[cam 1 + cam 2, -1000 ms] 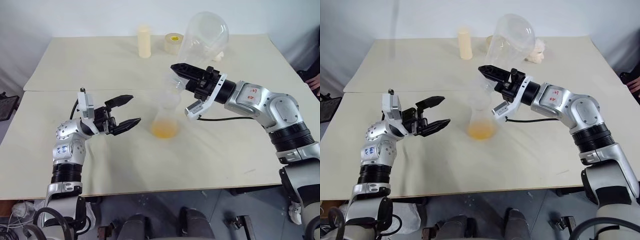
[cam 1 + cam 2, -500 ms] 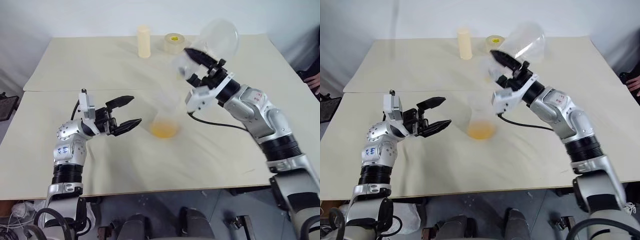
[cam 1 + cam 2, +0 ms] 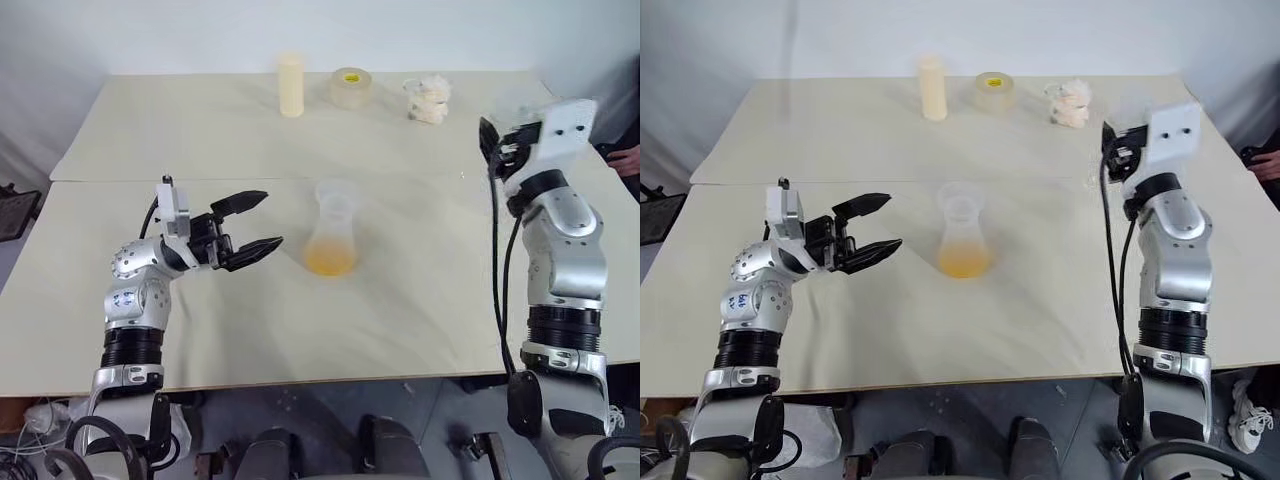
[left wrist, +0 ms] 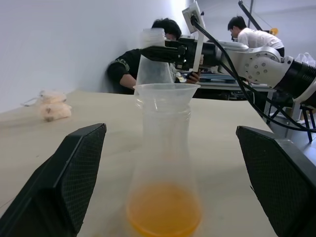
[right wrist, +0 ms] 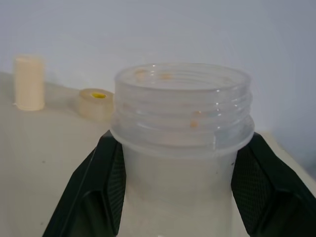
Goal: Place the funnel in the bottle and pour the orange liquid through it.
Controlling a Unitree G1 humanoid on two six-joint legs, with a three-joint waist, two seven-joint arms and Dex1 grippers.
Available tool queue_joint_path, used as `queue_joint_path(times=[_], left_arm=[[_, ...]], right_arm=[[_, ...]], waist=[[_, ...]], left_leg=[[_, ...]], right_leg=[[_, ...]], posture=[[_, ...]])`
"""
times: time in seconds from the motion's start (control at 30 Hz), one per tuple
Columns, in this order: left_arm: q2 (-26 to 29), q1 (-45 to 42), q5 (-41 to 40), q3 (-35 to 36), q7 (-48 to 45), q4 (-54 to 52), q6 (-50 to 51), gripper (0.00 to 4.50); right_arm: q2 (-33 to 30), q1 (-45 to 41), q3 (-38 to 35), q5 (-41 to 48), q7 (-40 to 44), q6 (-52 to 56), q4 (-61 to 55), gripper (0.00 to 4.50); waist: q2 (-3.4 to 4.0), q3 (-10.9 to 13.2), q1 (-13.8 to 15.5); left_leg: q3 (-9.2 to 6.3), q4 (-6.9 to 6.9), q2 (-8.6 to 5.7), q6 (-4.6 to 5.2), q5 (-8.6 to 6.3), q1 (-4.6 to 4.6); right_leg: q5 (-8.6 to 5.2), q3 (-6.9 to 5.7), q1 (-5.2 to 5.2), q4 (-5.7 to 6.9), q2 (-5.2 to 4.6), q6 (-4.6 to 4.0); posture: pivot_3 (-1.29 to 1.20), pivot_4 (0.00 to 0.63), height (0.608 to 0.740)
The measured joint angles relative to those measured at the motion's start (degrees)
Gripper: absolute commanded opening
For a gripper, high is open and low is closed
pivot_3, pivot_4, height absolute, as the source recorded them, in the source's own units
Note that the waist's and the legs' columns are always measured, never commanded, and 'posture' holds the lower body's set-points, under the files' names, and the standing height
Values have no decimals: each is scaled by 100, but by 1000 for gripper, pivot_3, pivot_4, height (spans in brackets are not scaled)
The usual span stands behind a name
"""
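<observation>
The bottle and funnel look like clear, smooth plastic. The desk has a matt cream top. The pincer fingers carry black, finely textured pads.

**Pale room, cream tabletop**

A cream tabletop fills the scene, a seam crossing it from side to side. Behind it rises a plain white wall. Grey floor shows below its near edge. In the left wrist view, two people sit at a far desk.

Bare table around bottle
</observation>
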Motion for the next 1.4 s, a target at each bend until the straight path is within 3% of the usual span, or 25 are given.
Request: queue_joint_path(times=[0.4,0.6,1.03,1.4], left_arm=[[76,-2,140,-99,210,7,57,4500],[108,2,518,-187,559,75,2,4500],[109,-23,589,-205,1144,98,433,4500],[251,-111,690,-235,1977,-4,1296,4500]], right_arm=[[43,396,-80,477,104,59,256,2446],[42,515,-90,491,77,-21,447,4484],[-83,469,-122,716,109,-60,206,4484],[-663,-294,200,1605,1192,731,-800,4484]], waist=[[0,0,15],[0,0,10],[0,0,13],[0,0,18]], left_leg=[[6,2,0,0,0,0],[9,2,-1,0,0,1],[7,3,0,0,0,0],[2,4,0,0,0,0]], right_leg=[[0,4,0,-1,-4,0],[0,3,0,-1,-4,0],[0,5,0,-1,-4,0],[0,1,0,2,-4,0]], posture=[[0,150,740],[0,150,740],[0,150,740],[0,150,740]])
